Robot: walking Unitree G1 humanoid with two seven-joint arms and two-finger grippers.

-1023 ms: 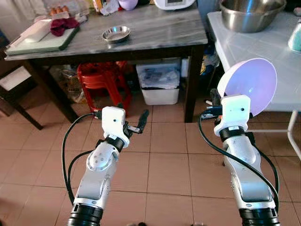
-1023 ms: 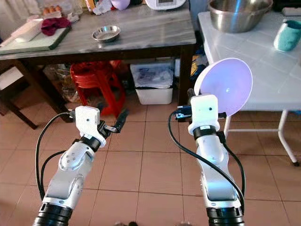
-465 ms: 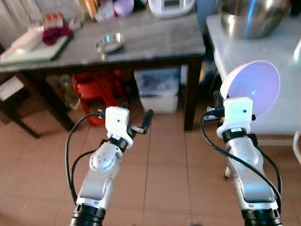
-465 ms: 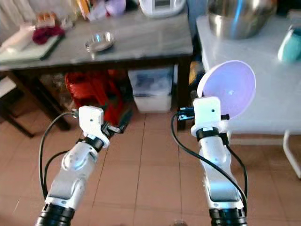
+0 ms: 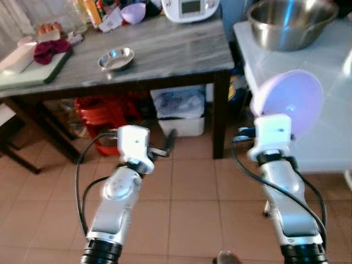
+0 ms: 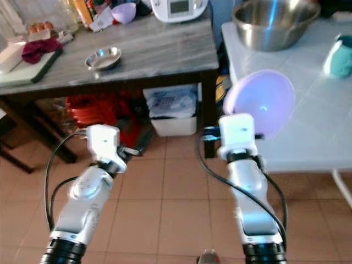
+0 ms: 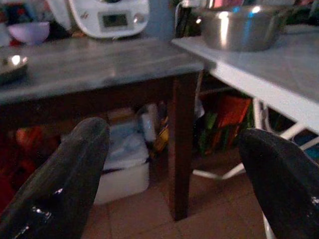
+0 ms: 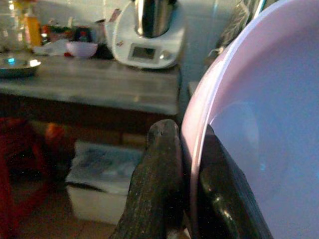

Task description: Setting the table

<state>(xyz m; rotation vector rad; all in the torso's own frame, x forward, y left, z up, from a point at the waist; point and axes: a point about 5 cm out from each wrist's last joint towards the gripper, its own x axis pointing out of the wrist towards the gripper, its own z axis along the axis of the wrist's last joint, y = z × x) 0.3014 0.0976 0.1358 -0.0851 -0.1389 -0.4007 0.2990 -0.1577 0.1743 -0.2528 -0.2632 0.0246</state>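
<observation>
So the grey marble-look table [image 5: 165,49] takes up the back with a white kitchen machine [image 5: 191,7], a small purple bowl [image 5: 135,12] and a little steel dish [image 5: 116,58] on it, and off to the robot's right is the white table [image 5: 324,82] with a big steel mixing bowl [image 5: 286,22] on top. The right gripper [image 8: 187,164] is pinched shut on the rim of a pale lilac bowl [image 5: 287,102], holding it upright out in front of the white table's edge, over the tiled floor [image 5: 192,209]. The left gripper [image 7: 174,174] is empty, fingers spread wide apart, held low in front of the grey table.
</observation>
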